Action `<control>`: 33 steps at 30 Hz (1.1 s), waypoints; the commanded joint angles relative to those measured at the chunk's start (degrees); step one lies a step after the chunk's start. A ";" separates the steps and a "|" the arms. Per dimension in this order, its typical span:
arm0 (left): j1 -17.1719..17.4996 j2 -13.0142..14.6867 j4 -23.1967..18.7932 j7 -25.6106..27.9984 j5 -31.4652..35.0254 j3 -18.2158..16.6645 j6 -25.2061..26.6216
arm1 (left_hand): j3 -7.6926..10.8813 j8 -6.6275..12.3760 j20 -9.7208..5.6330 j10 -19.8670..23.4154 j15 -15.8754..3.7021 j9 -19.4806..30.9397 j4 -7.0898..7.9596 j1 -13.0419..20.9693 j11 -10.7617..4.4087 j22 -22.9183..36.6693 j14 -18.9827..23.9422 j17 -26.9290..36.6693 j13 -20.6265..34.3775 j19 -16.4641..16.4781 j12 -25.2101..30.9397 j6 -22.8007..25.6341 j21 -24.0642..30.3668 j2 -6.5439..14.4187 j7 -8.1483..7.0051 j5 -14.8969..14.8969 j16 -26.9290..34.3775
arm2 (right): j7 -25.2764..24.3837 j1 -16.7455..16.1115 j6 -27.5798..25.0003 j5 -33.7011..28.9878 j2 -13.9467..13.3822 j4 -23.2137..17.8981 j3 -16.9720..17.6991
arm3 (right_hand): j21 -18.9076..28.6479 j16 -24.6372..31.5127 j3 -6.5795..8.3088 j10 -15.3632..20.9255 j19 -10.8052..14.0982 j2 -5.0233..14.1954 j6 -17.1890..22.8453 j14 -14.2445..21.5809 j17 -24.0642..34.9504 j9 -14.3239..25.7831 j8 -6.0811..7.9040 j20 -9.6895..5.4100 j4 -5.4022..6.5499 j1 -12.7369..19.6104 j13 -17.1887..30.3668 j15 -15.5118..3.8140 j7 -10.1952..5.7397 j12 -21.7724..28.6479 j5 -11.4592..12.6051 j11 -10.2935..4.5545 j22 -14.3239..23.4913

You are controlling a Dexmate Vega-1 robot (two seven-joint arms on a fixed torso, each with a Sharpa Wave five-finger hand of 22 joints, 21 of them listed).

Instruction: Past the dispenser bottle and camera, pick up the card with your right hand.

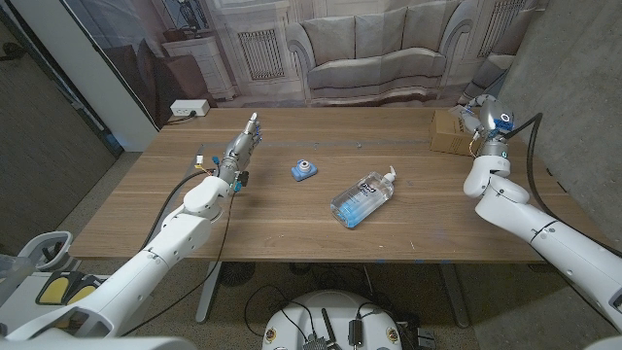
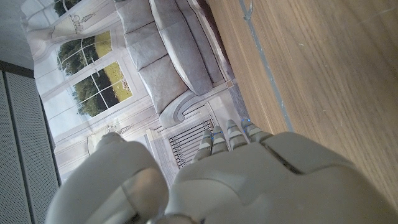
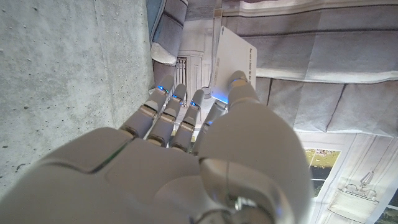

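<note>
- Card [image 3: 231,61]: in my right wrist view I see it as a white, flat rectangle, pinched between the thumb and the fingers of my right robot hand [image 3: 186,155], and it stands out past the fingertips [image 3: 163,92].
- From the head view, that right robot hand [image 1: 479,113] is raised above the far right corner of the table [image 1: 272,228], just over a brown cardboard box [image 1: 450,131] that sits on that corner; the card itself is too small for me to make out there.
- Taking the dispenser bottle [image 1: 364,197] as my landmark: it lies on its side near the middle of the table, clear with a blue label and a white pump head pointing toward the far right.
- A small blue camera [image 1: 303,171] sits just to the left of the dispenser bottle and a little farther back, apart from it.
- The cardboard box and my right robot hand are well to the right of the dispenser bottle and farther back.
- My left robot hand [image 1: 241,148] is well to the left of the dispenser bottle, beyond the camera, its fingers stretched out together toward the far edge and holding nothing.
- In the left wrist view I see the back of that left robot hand [image 2: 249,180] over the wood, with fingers extended.
</note>
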 commanded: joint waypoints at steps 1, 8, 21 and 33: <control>-0.15 0.42 -0.56 0.07 0.07 -0.32 0.26 | -0.36 -0.06 -1.04 0.01 -0.26 0.20 0.04 0.32 -0.64 0.25 -0.26 0.17 0.09 -0.34 -0.20 0.17 -0.21 0.25 0.29 0.28 -0.17 | 0.16 -0.03 0.06 -0.04 -0.27 -1.44 0.77 | 0.48 -0.30 -0.09 0.51 -0.31 0.30 0.22 0.66 -0.01 0.12 0.64 -3.82 -0.16 0.30 0.09 -8.11 0.32 -0.11 0.07 -0.03 -0.02; 0.18 0.72 -1.04 0.22 -0.01 -0.60 0.31 | -0.45 -0.06 -1.04 0.04 -0.24 0.20 0.04 0.36 -0.60 0.25 -0.29 0.18 0.09 -0.32 -0.19 0.16 -0.20 0.28 0.32 0.29 -0.18 | 0.92 -0.15 -0.69 -0.48 -0.87 -2.59 0.94 | 0.58 -0.32 -0.09 0.53 -0.35 0.34 0.19 0.76 -0.03 -0.11 0.78 -3.81 -0.19 0.33 0.09 -8.16 0.24 -0.26 -0.03 -0.06 -0.04; 0.80 0.56 -0.81 0.03 -0.39 -0.87 -0.40 | -0.61 -0.07 -0.91 0.02 -0.19 0.20 0.03 0.43 -0.63 0.25 -0.32 0.18 0.09 -0.45 -0.19 0.16 -0.25 0.34 0.25 0.29 -0.19 | 4.69 -1.25 -4.23 -0.59 -3.07 -7.05 1.79 | 0.71 -0.37 -0.13 0.72 -0.55 0.43 0.13 0.83 -0.06 -0.34 1.12 -3.59 -0.15 0.28 0.10 -8.01 0.29 -0.44 -0.22 0.11 -0.10; 0.76 -0.09 0.35 -0.88 -0.76 -0.52 -1.22 | -0.74 -0.10 -0.87 -0.08 -0.20 0.20 0.03 0.49 -0.56 0.25 -0.36 0.18 0.09 -0.52 -0.23 0.10 -0.27 0.41 0.29 0.30 -0.20 | 8.14 -2.73 -7.57 0.05 -5.14 -12.44 3.41 | 0.83 -0.45 -0.11 1.01 -0.75 0.44 0.14 0.86 -0.10 -0.70 1.40 -3.42 -0.21 0.32 0.11 -8.00 0.44 -0.58 -0.42 0.12 -0.16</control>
